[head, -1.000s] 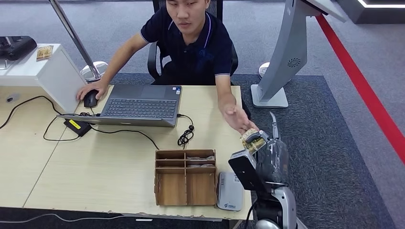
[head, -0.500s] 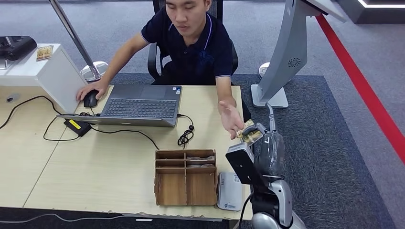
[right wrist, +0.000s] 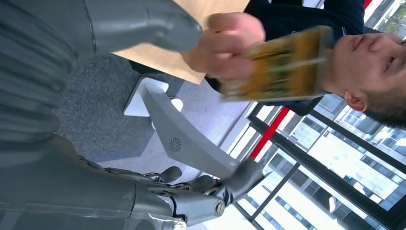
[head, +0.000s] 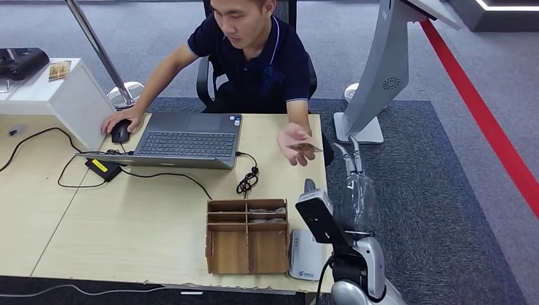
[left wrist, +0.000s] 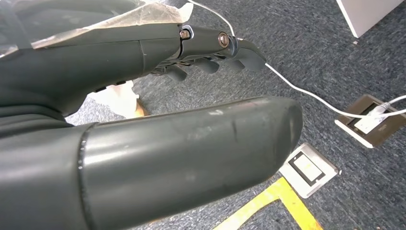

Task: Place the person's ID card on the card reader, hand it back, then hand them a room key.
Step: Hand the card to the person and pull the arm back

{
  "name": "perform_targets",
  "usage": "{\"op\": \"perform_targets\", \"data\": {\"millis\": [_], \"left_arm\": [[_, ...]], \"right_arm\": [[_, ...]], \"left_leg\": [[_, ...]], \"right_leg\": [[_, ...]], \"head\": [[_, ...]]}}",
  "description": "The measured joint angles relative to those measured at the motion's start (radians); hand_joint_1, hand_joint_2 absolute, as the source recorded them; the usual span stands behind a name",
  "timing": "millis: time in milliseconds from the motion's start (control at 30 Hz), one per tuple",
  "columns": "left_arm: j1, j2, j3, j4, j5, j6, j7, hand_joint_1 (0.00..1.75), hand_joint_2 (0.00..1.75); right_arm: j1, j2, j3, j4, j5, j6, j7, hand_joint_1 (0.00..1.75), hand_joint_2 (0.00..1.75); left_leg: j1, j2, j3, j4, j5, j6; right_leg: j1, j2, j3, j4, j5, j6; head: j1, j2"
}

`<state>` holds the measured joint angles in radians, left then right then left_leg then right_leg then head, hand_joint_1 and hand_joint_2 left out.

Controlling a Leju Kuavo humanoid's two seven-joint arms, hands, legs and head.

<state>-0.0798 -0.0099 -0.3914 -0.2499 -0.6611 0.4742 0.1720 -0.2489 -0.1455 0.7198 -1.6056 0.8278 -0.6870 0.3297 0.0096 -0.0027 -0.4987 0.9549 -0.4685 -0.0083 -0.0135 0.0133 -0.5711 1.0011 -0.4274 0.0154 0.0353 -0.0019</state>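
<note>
Head view tells most of the story: the ID card (head: 304, 147) now lies in the person's hand (head: 293, 143), raised over the far right corner of the surface (head: 127, 222), so by my reckoning the scan and the hand-back are done and only the room key is left to give. The right hand (head: 351, 166) is raised just beside the surface's right edge, fingers pointing up and apart with nothing between them; the right wrist view agrees, showing thumb and dark fingers spread wide with the card well beyond them in the person's grip. The left hand (left wrist: 158, 96) hangs low over grey carpet, its fingers loosely extended and holding nothing I can see. Around all this is a grey-carpeted room with a red stripe (head: 483, 114) along the floor and a tall grey kiosk stand (head: 381, 70) behind. On the pale wooden surface sit an open laptop (head: 184, 140), a wooden card organiser (head: 246, 236) whose upper slots seem to hold cards, likely the keys, and the white card reader (head: 305, 255) just beside it.
</note>
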Motion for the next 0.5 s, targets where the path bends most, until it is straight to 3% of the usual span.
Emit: {"op": "perform_targets", "data": {"millis": [500], "left_arm": [[0.0, 0.001, -0.019, 0.0, 0.043, 0.001, 0.0, 0.0, 0.0]], "right_arm": [[0.042, -0.023, 0.011, -0.007, 0.038, 0.113, 0.046, 0.0, 1.75]], "left_leg": [[0.0, 0.0, 0.0, 0.0, 0.0, 0.0]], "right_leg": [[0.0, 0.0, 0.0, 0.0, 0.0, 0.0]], "head": [[0.0, 0.0]]}}
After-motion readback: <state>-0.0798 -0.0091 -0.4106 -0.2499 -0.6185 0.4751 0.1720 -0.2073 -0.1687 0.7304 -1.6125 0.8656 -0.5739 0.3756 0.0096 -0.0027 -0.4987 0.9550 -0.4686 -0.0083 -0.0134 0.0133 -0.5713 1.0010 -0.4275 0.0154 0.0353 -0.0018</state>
